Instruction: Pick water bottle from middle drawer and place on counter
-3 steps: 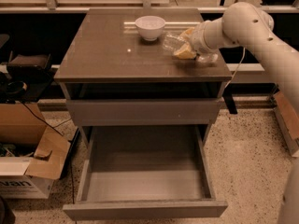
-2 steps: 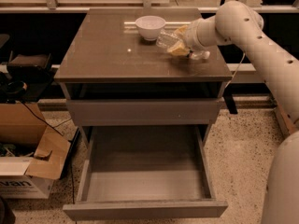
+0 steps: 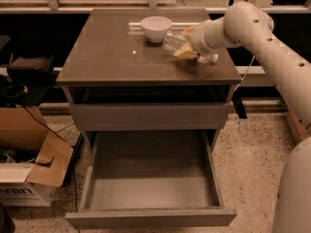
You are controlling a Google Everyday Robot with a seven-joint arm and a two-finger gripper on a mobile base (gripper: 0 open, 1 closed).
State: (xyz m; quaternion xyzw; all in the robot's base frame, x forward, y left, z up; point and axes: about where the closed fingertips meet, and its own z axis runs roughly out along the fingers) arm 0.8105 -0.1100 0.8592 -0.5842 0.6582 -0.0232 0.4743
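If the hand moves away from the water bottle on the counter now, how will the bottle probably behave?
The water bottle lies on the counter between the open fingers, so it would likely stay on its side and could roll; the glossy top looks slippery. It looks like clear plastic, so probably light. The white bowl nearby might stop it.

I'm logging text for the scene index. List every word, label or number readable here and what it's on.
"van": on the cardboard box on the floor at left; the word's start looks cut off.
Water bottle, between the gripper's open fingers on the counter beside the white bowl: any label is too blurred to read.
Nothing else shows text.
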